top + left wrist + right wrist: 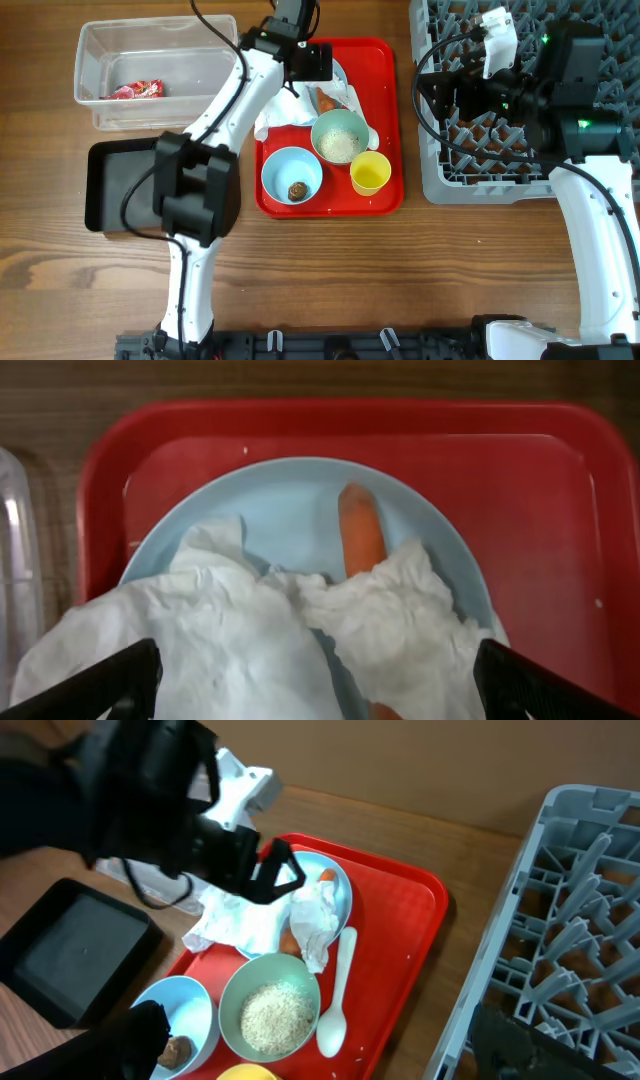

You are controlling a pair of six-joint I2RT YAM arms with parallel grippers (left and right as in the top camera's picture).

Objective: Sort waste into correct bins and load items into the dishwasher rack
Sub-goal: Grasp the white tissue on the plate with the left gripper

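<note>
My left gripper [301, 74] [320, 685] is open and empty, hanging over the light blue plate [290, 500] on the red tray [385, 70]. Two crumpled white napkins [200, 630] and an orange carrot piece [360, 535] lie on the plate. My right gripper [433, 95] [335, 1055] is open and empty, at the left edge of the grey dishwasher rack [480, 175]. The pale green bowl [240, 985] holds rice. The light blue bowl [190, 1005] holds a brown lump [178, 1048]. A white spoon [335, 1005] and the yellow cup [370, 172] are on the tray.
The clear tub [180, 50] at the back left holds a red wrapper [135, 90]. The black tray [110, 190] sits in front of it, partly under my left arm. The rack [580, 920] stands right of the red tray.
</note>
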